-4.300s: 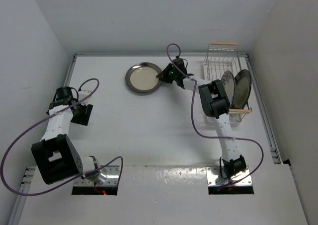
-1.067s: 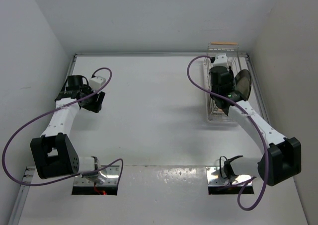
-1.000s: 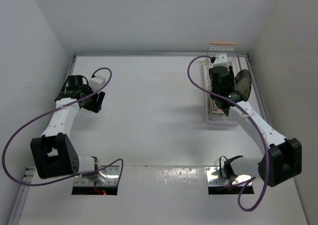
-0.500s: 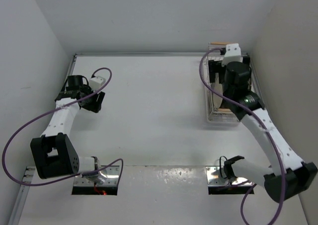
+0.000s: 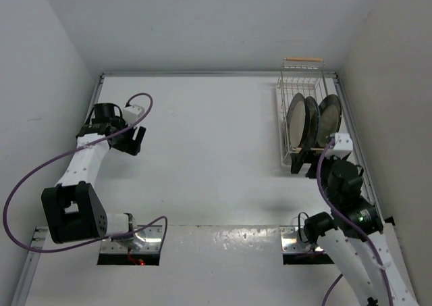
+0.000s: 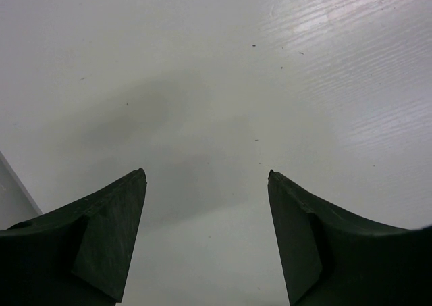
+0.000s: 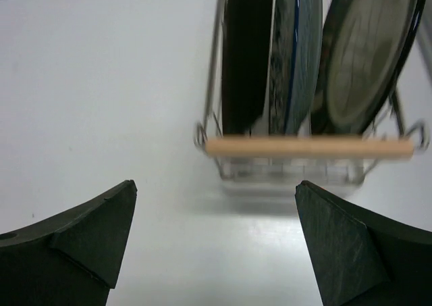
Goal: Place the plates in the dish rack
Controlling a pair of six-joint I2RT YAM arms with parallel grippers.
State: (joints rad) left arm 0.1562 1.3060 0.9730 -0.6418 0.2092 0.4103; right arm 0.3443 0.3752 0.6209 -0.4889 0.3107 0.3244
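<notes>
The dish rack (image 5: pixel 302 84) stands at the table's far right, a white wire basket with wooden handle bars. Three plates stand upright in it side by side: a dark-rimmed one (image 5: pixel 295 119) on the left, the blue-patterned one (image 5: pixel 311 119) in the middle and a cream one with a dark rim (image 5: pixel 330 115) on the right. The right wrist view looks at the same plates (image 7: pixel 297 49) edge-on behind the near wooden handle (image 7: pixel 307 146). My right gripper (image 7: pixel 216 183) is open and empty, just short of the rack's near end (image 5: pixel 304 163). Over bare table at the left, my left gripper (image 6: pixel 206 172) is open and empty (image 5: pixel 131 140).
White walls close in the table on the left, back and right. A metal rail (image 5: pixel 361 164) runs along the right edge beside the rack. Purple cables (image 5: pixel 40 167) loop off both arms. The arm bases (image 5: pixel 131 242) sit at the near edge.
My right arm has drawn back from over the rack toward the near edge with its gripper now open; the third plate stays standing in the rack. The left jaws stand a little wider.
</notes>
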